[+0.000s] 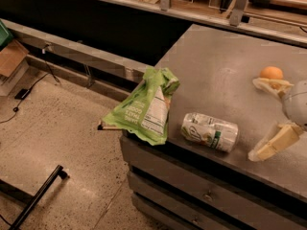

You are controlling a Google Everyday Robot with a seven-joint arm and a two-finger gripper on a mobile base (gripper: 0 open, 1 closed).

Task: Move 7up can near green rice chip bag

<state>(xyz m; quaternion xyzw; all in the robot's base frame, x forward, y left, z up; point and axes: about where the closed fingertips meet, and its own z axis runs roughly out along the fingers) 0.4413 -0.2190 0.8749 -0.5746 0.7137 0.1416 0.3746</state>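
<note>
Lying on its side close to the front edge of the grey stone-look worktop point(216, 56): small silvery-white aluminium 7up can point(210, 132) with green markings, dented. Just left of it, touching or nearly so: large lime-green crinkled rice chip bag point(145, 106), white label panel showing, draped over the front-left corner and overhanging. Right of the can, apart from it, at the right edge: two-finger gripper point(253, 119), cream fingers point(273, 144) spread wide, holding nothing. Farther back, beside the upper finger: round orange fruit point(271, 73).
</note>
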